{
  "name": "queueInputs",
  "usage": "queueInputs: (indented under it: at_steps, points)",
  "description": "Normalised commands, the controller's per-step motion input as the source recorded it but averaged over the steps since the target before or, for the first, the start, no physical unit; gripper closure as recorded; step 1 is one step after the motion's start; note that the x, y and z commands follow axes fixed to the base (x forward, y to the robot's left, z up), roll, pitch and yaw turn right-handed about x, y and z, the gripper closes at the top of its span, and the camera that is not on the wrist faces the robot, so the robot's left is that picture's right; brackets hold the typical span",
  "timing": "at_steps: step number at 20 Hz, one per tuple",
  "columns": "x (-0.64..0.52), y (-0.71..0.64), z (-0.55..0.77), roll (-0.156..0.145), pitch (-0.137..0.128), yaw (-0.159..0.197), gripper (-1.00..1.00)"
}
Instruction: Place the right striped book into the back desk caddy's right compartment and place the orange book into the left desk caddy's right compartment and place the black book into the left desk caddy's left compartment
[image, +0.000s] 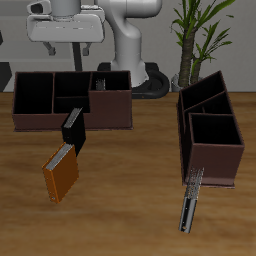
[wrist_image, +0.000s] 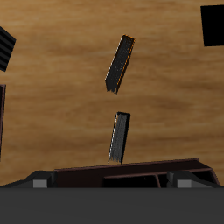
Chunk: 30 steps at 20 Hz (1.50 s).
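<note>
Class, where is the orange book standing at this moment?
In the exterior view, the orange book stands on the table left of its middle, just in front of the black book.

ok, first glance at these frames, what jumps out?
Probably the orange book, the one bright thing, standing at an angle on the bare wood left of the table's middle. Just behind it the black book stands close to the front of the dark back caddy. A striped book lies in front of the other caddy, and the gripper hangs above the back caddy, holding nothing.
</note>
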Motion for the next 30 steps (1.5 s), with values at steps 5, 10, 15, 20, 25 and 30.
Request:
queueInputs:
  at_steps: [5,10,15,20,25,30]
  points:
    - [0.63,-0.28,0.14,-0.114,-0.034,-0.021,-1.00]
    - [0.50,-0.20,-0.21,-0.023,0.008,-0.037,-1.00]
    - [0.34,-0.15,-0.19,-0.014,-0.027,-0.019,-1.00]
    - [0.33,-0.11,-0.19,-0.024,-0.046,-0.040,-1.00]
    - [0.37,0.09,-0.53,-0.013,-0.024,-0.037,-1.00]
    - [0.21,0.10,-0.54,-0.020,-0.002,-0.032,-1.00]
